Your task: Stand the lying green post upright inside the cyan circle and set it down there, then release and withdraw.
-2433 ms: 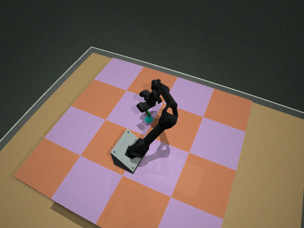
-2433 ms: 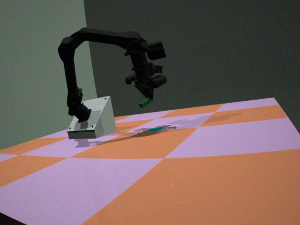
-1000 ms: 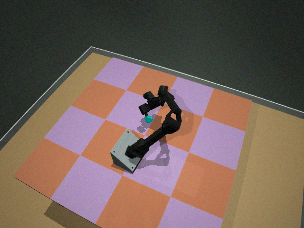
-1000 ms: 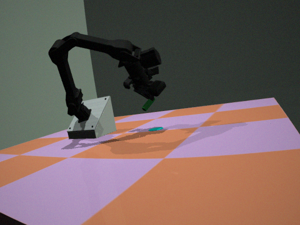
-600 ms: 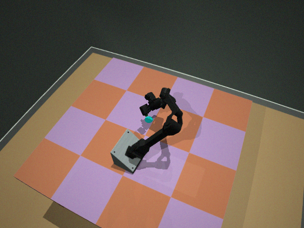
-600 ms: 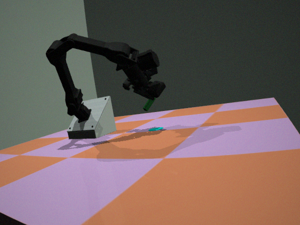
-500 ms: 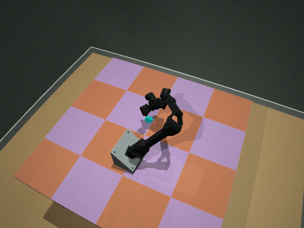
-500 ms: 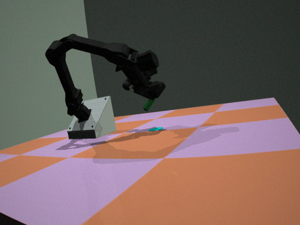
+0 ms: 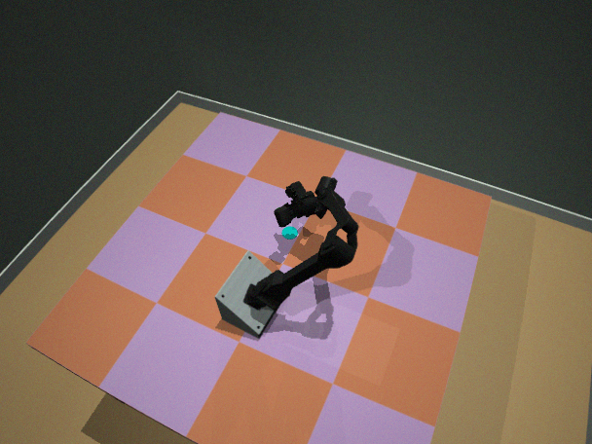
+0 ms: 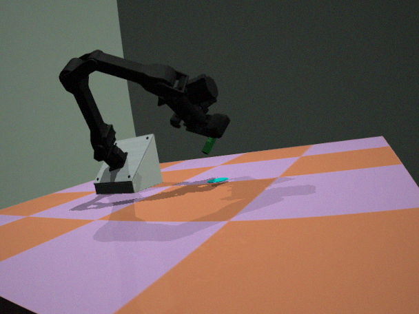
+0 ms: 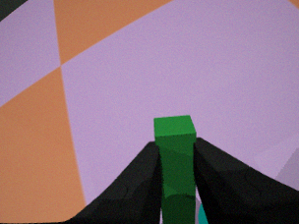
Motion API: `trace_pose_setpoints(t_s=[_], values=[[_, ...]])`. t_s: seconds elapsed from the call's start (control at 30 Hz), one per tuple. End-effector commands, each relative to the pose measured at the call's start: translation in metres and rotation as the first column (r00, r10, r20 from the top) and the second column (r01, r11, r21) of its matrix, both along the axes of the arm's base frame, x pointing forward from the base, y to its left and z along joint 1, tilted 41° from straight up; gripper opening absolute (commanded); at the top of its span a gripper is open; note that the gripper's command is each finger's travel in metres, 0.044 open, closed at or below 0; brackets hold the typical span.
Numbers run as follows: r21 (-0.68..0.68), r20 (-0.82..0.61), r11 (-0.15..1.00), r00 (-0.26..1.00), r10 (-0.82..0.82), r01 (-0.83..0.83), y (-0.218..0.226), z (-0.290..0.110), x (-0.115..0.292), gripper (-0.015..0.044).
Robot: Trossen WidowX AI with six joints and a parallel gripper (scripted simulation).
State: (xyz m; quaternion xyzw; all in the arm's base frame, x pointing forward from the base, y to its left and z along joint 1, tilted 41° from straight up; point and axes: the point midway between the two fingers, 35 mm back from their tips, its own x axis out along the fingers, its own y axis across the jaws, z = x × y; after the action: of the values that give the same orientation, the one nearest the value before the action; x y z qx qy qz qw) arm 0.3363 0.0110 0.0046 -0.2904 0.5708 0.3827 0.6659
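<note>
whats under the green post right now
Air, then the checkered mat. The green post hangs from the gripper, with the cyan circle below it. The fingers cover the post's sides.

One green post, one cyan circle, one black arm with one claw of two fingers. One grey wedge-shaped base on the one desk. Checkered mat: sixteen squares counted in top view, eight orange, eight lilac.
</note>
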Motion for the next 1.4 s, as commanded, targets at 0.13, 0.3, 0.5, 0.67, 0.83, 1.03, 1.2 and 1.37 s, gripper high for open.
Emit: trace_pose_setpoints(t_s=[0.13,0.3,0.5,0.67,0.83,1.03,1.2,1.37], values=[[0.048,0.036,0.999,0.999,0.010,-0.012,-0.001,0.001,-0.002,0.0023],[0.076,0.061,0.997,0.998,0.015,-0.019,-0.001,0.002,-0.001,0.0023],[0.109,0.094,0.994,0.995,0.020,-0.030,-0.002,0.004,-0.001,0.0023],[0.135,0.122,0.990,0.992,0.023,-0.040,-0.002,0.006,-0.001,0.0023],[0.159,0.151,0.986,0.988,0.027,-0.051,-0.003,0.008,-0.001,0.0023],[0.186,0.187,0.980,0.982,0.031,-0.066,-0.004,0.010,-0.001,0.0023],[0.207,0.218,0.975,0.975,0.034,-0.080,-0.004,0.013,-0.001,0.0023],[0.227,0.249,0.969,0.968,0.036,-0.095,-0.005,0.015,-0.001,0.0023]])
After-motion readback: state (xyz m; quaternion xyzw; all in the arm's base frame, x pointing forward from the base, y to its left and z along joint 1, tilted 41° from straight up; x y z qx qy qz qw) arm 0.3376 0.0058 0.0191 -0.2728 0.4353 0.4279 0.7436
